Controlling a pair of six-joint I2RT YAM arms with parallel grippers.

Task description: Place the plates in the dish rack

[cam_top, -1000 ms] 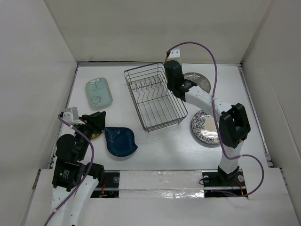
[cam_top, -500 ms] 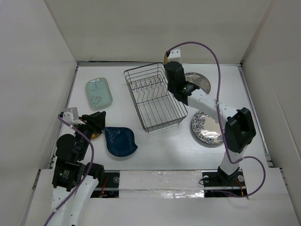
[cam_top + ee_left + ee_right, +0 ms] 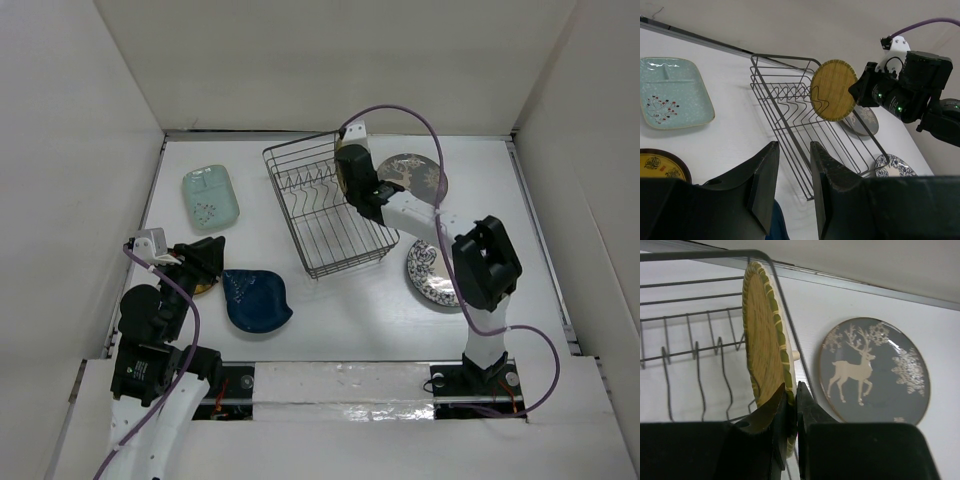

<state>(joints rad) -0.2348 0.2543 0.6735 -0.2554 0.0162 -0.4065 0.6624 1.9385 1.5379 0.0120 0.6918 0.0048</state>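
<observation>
The dark wire dish rack (image 3: 287, 215) stands mid-table with no plates in it. My right gripper (image 3: 347, 170) is shut on the rim of a yellow round plate (image 3: 762, 340), held upright on edge at the rack's far right rim; the plate also shows in the left wrist view (image 3: 833, 90). The grey deer plate (image 3: 422, 175) lies just right of the rack. The blue-and-white plate (image 3: 430, 272) lies nearer. My left gripper (image 3: 210, 255) is open and empty, between a second yellow plate (image 3: 203, 287) and the dark blue leaf dish (image 3: 255, 300). The mint dish (image 3: 210, 197) lies far left.
White walls close in the table on the left, far and right sides. The right arm's links reach across over the blue-and-white plate. The rack's upright tines (image 3: 695, 360) run along its far half.
My right gripper has carried the yellow plate left and slightly nearer, from beyond the rack's far right corner to over its right rim. The left arm has not moved.
</observation>
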